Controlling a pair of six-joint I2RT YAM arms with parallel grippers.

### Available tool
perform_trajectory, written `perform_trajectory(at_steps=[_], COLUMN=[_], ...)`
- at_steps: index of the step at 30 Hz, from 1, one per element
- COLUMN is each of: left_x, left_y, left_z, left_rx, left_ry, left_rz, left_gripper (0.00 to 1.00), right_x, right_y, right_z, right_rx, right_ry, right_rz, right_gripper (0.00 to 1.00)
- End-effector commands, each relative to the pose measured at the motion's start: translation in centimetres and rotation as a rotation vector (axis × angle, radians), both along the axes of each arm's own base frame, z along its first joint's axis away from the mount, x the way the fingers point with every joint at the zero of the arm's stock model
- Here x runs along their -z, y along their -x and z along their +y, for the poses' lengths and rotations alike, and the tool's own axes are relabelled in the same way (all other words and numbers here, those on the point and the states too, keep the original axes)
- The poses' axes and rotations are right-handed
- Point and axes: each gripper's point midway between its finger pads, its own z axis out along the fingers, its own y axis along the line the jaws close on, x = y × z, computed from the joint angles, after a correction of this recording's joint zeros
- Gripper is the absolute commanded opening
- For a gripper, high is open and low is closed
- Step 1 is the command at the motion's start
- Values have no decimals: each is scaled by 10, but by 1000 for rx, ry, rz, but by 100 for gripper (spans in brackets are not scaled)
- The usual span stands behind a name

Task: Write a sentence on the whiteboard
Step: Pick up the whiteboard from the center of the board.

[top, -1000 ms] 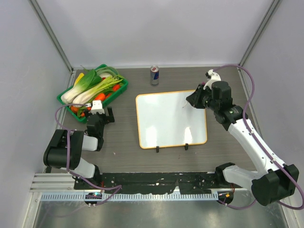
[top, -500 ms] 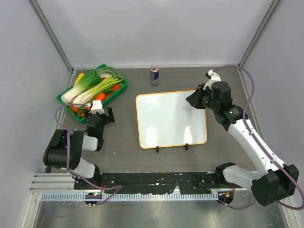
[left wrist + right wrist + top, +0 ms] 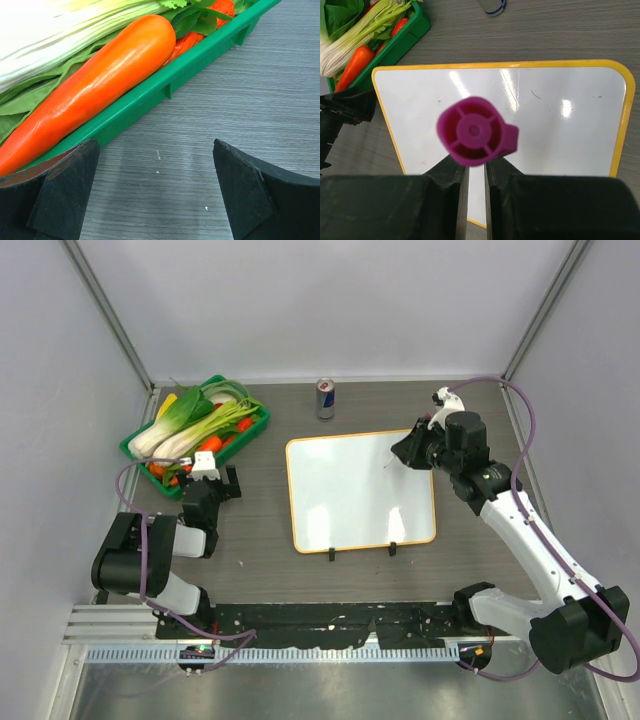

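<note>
Grey wood-grain table (image 3: 260, 535), white booth walls. Whiteboard (image 3: 345, 495) lies flat just right of centre, clips on its 6 o'clock edge. Its face is blank apart from a few faint specks: no sentence yet. Green tray (image 3: 133, 447) of vegetables sits at 10 o'clock. Right hand (image 3: 404, 453) hangs over the board's 2 o'clock corner, clamped on a magenta marker (image 3: 476, 131) that points down at the board; can't tell if the tip touches. Left hand (image 3: 221, 478) is at 8 o'clock beside the tray, fingers wide apart, empty. Can (image 3: 325, 398) at 12 o'clock. Change over the last second: none visible, both arms static. My read: writing hasn't started, first stroke pending.
</note>
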Motion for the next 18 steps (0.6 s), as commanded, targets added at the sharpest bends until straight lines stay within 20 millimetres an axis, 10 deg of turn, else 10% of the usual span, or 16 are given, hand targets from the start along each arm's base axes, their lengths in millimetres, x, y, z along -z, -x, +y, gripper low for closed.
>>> perform_trajectory(at_steps=[1,18], left_x=[-21,-22], left_y=[-9,-10], left_z=[2,3], left_rx=[-3,-4], left_ry=[-9,-9], left_rz=[-68,-68], left_gripper=[100,100], right_x=[-18,-26], right_y=[-4,-8], right_z=[2,11], right_rx=[2,-21], right_ry=[-30,-74], right_rz=[-52,-44], right_gripper=[1,1])
